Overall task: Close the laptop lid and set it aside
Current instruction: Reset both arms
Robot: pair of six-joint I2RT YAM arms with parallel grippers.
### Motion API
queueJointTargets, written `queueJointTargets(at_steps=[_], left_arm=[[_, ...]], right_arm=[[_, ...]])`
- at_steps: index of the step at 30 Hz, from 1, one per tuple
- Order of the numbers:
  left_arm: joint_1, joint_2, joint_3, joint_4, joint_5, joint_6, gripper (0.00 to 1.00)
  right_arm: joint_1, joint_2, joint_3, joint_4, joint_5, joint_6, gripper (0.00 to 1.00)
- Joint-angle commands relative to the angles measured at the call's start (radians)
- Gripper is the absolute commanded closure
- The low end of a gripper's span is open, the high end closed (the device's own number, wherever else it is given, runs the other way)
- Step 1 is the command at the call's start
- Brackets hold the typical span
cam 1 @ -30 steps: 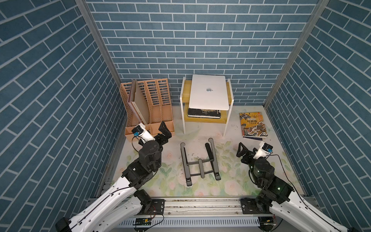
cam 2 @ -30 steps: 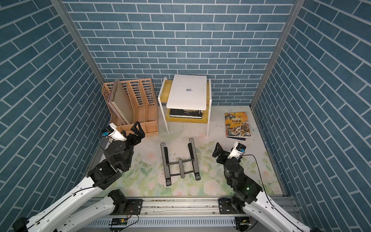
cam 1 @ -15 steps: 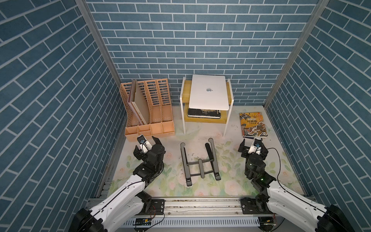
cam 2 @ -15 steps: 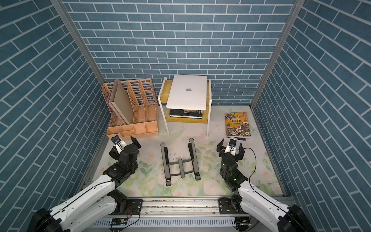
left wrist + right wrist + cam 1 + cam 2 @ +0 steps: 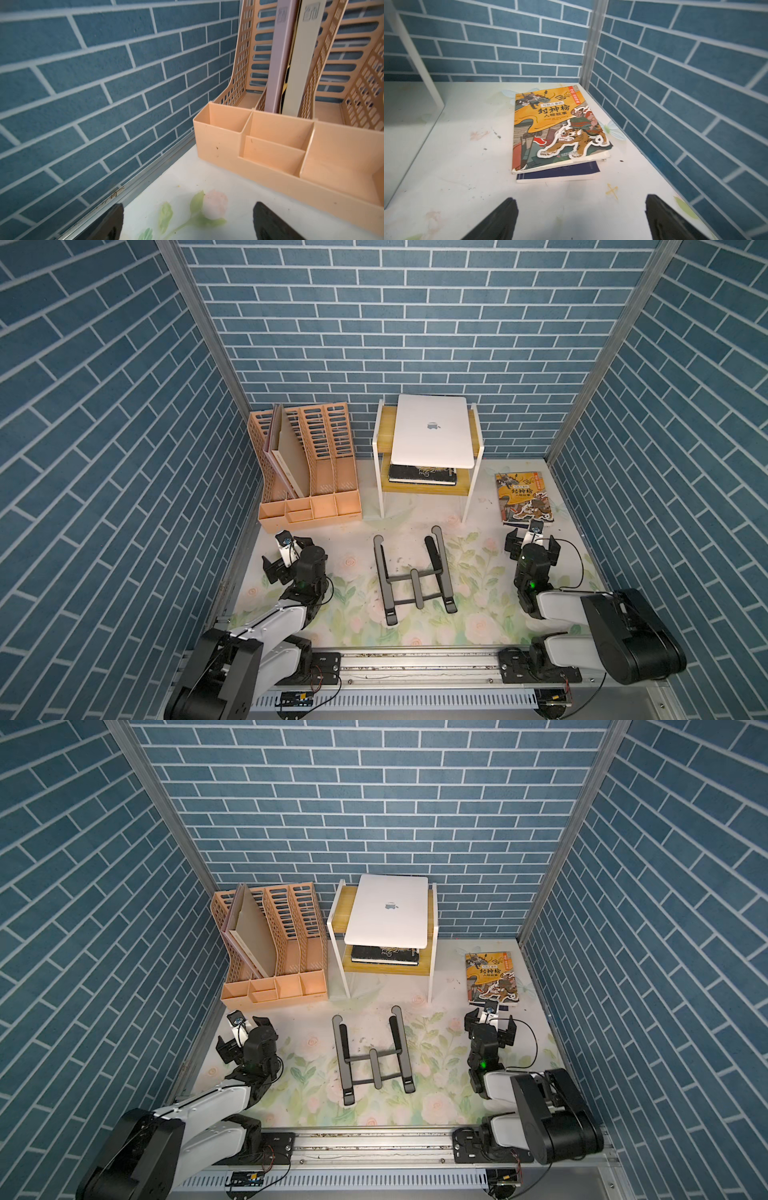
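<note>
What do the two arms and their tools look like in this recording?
Both arms have white link shells with bulky black joint housings. Each ends in a black two-fingered left tool and right tool, topped by a small white camera block. A green light glows on each wrist, and thin black cables loop beside them.

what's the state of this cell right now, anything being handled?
Nothing is held. The slim silver-white laptop lies closed on top of the white-framed wooden shelf stand, its apple logo facing up. The black folding laptop stand sits bare on the floral mat. The left gripper is open near the peach file organiser; the right gripper is open just short of the orange picture book.
</note>
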Motion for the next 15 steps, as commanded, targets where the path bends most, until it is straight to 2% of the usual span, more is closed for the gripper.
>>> queueJointTargets(at_steps=[1, 3, 7, 10, 15], left_arm=[[0.043, 0.007, -0.027, 0.243, 0.168, 0.098, 0.00], [0.060, 0.020, -0.053, 0.331, 0.207, 0.106, 0.00], [0.074, 0.042, -0.095, 0.475, 0.322, 0.105, 0.00], [0.083, 0.124, -0.079, 0.570, 0.412, 0.115, 0.00], [0.084, 0.258, 0.031, 0.540, 0.509, 0.196, 0.01]], right_arm=[[-0.009, 0.076, 0.044, 0.166, -0.087, -0.088, 0.00], [-0.013, 0.126, 0.029, 0.269, -0.071, -0.088, 0.00], [-0.033, 0.110, 0.023, 0.254, -0.133, -0.075, 0.00], [-0.055, 0.106, 0.018, 0.250, -0.174, -0.058, 0.00], [-0.091, 0.113, 0.046, 0.195, -0.255, -0.040, 0.00]])
